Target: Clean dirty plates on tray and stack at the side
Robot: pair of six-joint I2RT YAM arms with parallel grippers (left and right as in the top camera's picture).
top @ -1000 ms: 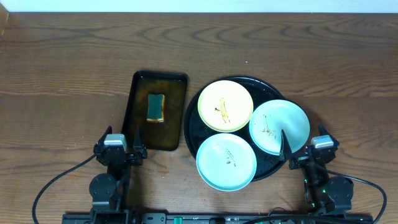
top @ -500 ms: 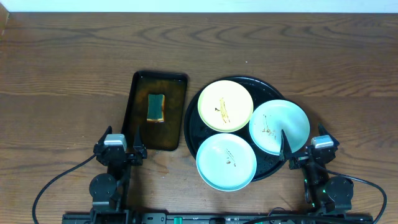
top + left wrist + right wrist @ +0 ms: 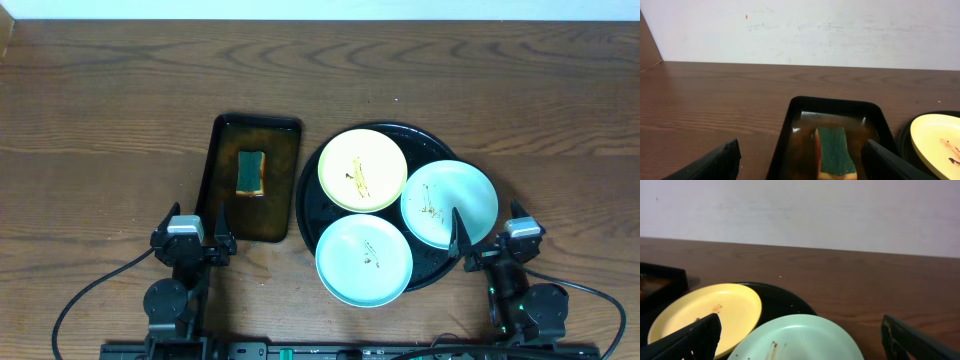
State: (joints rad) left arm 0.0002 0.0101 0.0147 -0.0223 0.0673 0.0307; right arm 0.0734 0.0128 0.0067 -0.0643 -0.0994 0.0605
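The round black tray (image 3: 325, 158) holds three smeared plates: a pale yellow one (image 3: 362, 170) at the back, a mint one (image 3: 449, 203) at the right and a mint one (image 3: 364, 260) at the front. My left gripper (image 3: 201, 235) is open and empty at the near end of the rectangular tray. My right gripper (image 3: 482, 238) is open and empty at the near edge of the right mint plate. The right wrist view shows that mint plate (image 3: 800, 340) between my open fingers (image 3: 800, 342), with the yellow plate (image 3: 707, 314) to the left.
A dark rectangular tray (image 3: 250, 178) with brownish liquid holds a green-and-yellow sponge (image 3: 251, 172) left of the round tray. The left wrist view shows that sponge (image 3: 834, 159) between my open fingers (image 3: 800, 162). Bare wood tabletop (image 3: 100, 130) lies all round.
My right gripper has shifted very slightly. Nothing else has moved.
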